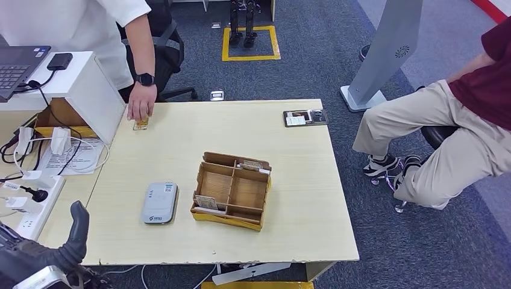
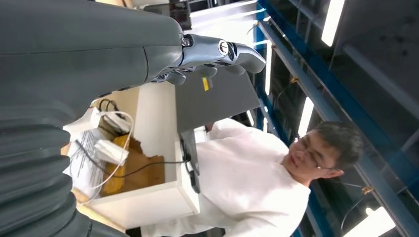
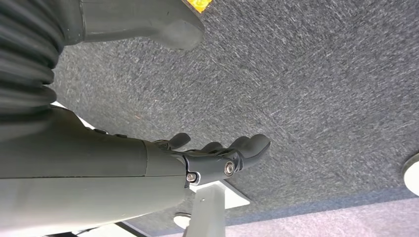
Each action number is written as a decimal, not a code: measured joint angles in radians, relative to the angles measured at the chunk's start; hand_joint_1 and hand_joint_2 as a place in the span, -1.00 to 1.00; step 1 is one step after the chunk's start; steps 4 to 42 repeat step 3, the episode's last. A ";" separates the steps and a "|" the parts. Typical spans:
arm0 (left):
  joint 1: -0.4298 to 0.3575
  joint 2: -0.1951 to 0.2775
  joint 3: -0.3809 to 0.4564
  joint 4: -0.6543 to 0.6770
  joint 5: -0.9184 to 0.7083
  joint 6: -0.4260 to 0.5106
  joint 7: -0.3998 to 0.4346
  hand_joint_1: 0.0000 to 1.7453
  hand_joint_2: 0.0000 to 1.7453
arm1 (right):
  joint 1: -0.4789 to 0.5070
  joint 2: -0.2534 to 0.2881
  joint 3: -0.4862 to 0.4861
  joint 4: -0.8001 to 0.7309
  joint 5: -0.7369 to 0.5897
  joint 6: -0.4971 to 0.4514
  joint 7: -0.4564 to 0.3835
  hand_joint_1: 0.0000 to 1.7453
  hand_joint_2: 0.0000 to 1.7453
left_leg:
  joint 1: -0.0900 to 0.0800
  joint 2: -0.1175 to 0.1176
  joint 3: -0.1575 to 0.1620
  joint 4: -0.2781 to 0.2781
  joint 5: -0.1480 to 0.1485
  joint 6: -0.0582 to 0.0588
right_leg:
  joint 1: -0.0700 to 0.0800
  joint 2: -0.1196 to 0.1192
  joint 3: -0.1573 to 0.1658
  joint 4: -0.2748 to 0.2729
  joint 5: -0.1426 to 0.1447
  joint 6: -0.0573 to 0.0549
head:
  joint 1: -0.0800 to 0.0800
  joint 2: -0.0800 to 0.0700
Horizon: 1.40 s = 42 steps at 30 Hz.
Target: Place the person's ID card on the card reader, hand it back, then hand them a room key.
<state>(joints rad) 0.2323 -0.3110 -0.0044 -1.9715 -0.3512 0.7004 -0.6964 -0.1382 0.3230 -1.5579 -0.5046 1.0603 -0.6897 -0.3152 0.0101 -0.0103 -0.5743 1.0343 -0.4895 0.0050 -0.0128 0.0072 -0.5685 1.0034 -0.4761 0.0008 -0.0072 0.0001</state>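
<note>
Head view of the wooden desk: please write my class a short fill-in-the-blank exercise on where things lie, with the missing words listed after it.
1. The grey card reader lies to the ____ of the wooden organizer in the picture.
2. The person's hand rests on a small card at the desk's far ____ corner.
3. The black phone lies near the desk's far ____ edge.
4. The seated person wears ____ trousers.

Missing words: left; left; right; beige

Pale wood table [image 1: 283, 150], grey card reader [image 1: 159, 203], perhaps yellowish ID card [image 1: 141, 124].
</note>
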 joint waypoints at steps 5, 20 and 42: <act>0.005 0.000 -0.022 0.002 0.003 -0.001 0.010 -1.00 1.00 | 0.000 0.001 0.000 -0.005 -0.010 0.000 0.001 -1.00 1.00 | 0.000 0.000 0.000 0.000 0.000 0.000 | 0.000 0.000 0.000 0.000 0.000 0.000 | 0.000 0.000; 0.005 0.000 -0.022 0.002 0.003 -0.001 0.010 -1.00 1.00 | 0.000 0.001 0.000 -0.005 -0.010 0.000 0.001 -1.00 1.00 | 0.000 0.000 0.000 0.000 0.000 0.000 | 0.000 0.000 0.000 0.000 0.000 0.000 | 0.000 0.000; 0.005 0.000 -0.022 0.002 0.003 -0.001 0.010 -1.00 1.00 | 0.000 0.001 0.000 -0.005 -0.010 0.000 0.001 -1.00 1.00 | 0.000 0.000 0.000 0.000 0.000 0.000 | 0.000 0.000 0.000 0.000 0.000 0.000 | 0.000 0.000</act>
